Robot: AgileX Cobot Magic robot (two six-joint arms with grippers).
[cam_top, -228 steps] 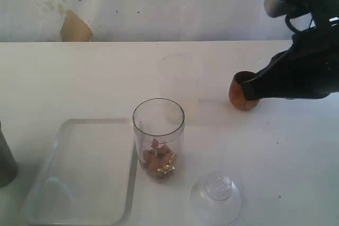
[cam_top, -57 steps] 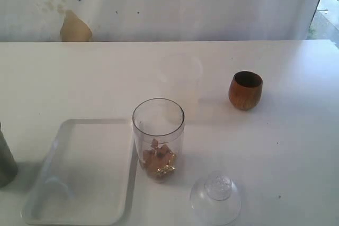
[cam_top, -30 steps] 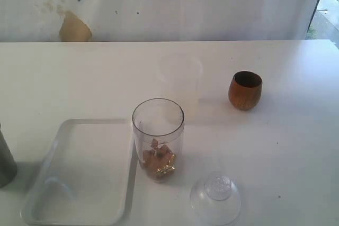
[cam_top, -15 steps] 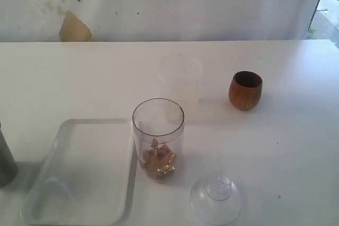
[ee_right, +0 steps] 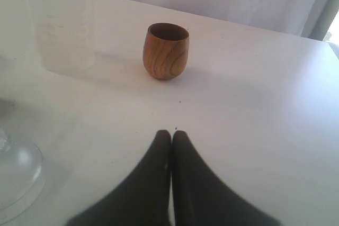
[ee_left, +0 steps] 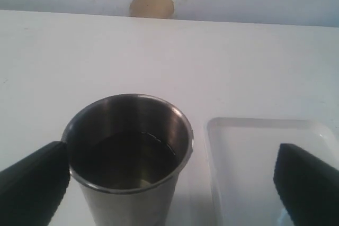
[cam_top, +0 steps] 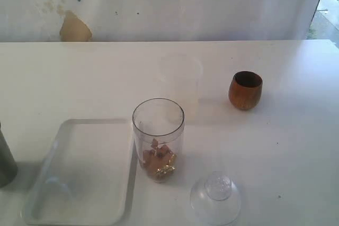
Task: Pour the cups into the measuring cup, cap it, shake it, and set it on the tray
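Steel tumbler (ee_left: 130, 183) is flanked by the wide-open left end effector (ee_left: 169, 181); right end effector (ee_right: 170, 137) is just pinched shut, empty.

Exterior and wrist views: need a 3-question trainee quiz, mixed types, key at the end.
1. Multiple choice: what is in the measuring cup? A) nothing B) brown and golden bits at the bottom C) clear liquid to the brim
2. True or false: the dome cap is off the measuring cup.
3. Short answer: which vessel stands inside the open left gripper?
Key: 1 B; 2 true; 3 the steel tumbler.
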